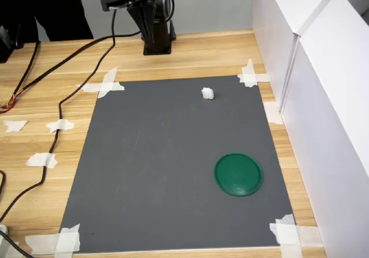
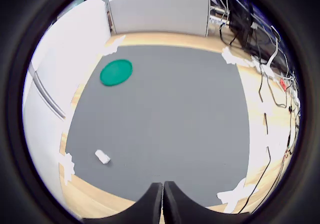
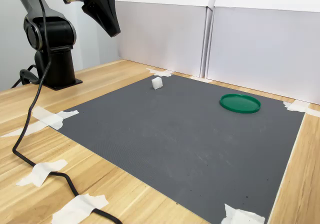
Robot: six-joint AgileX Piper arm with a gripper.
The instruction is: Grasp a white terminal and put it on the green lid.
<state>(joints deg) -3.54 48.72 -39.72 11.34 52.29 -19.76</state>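
In the first exterior view, the white terminal (image 1: 207,93) sits on the grey mat (image 1: 144,171) near its far edge, well apart from the green lid (image 1: 238,174), which lies flat toward the first exterior view's lower right. The arm (image 1: 151,16) stands beyond the mat on the wooden table (image 1: 46,97).

In the wrist view, the gripper (image 2: 163,200) shows its two fingers pressed together with nothing between them (only a thin seam parts them), high over the mat. The terminal lies near a taped corner, the lid far across.

In the second exterior view, the gripper hangs raised above the table, clear of everything; white panels (image 3: 260,49) back the scene.
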